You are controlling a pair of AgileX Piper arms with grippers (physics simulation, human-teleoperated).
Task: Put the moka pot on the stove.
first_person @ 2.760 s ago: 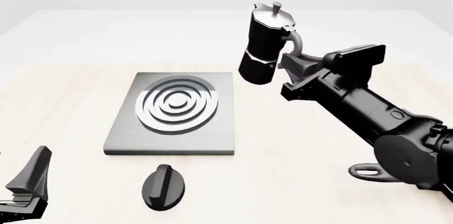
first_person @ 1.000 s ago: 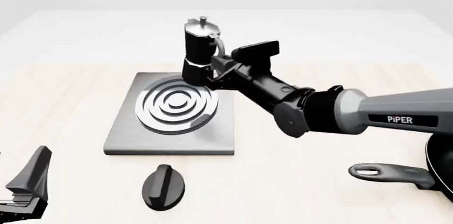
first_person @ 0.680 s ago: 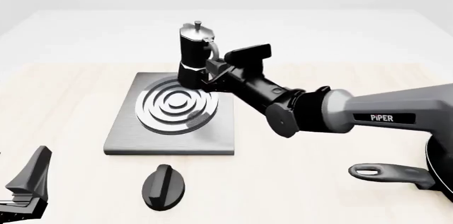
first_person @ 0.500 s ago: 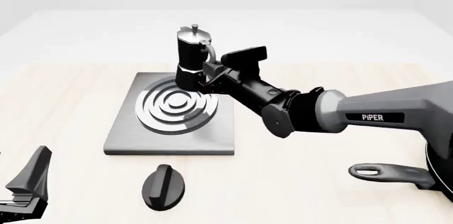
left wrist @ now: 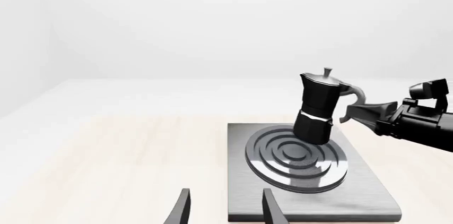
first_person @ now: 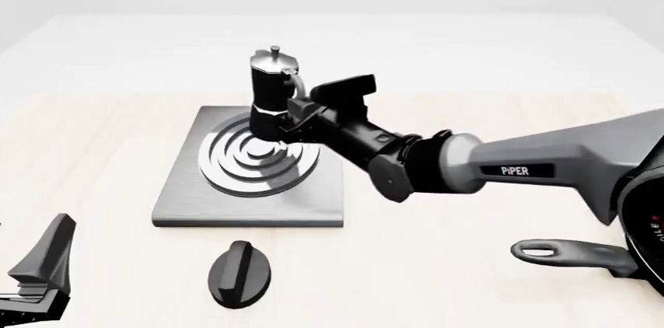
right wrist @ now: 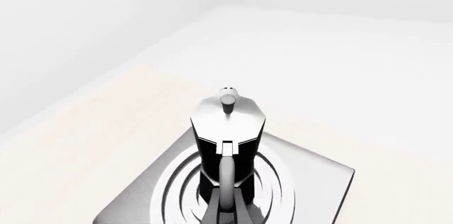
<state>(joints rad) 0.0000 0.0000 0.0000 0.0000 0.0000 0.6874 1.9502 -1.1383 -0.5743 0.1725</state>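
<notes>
While pinched by its handle in the right gripper [first_person: 298,113], the moka pot [first_person: 269,99] hangs upright, seemingly just above the stove [first_person: 252,204] rings at frame centre; left gripper [left wrist: 225,210] fingers spread.

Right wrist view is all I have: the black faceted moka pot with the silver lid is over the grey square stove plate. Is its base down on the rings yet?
Observer: The left wrist view shows the moka pot leaning slightly, with its base low over the far part of the rings on the stove. I cannot tell whether it is touching.
Operator: Is anything near the stove?
Observer: A black oval knob lies on the table just in front of it, apart from the plate.
Operator: And the left gripper?
Observer: The left gripper is open and empty, low at the table's near left.
</notes>
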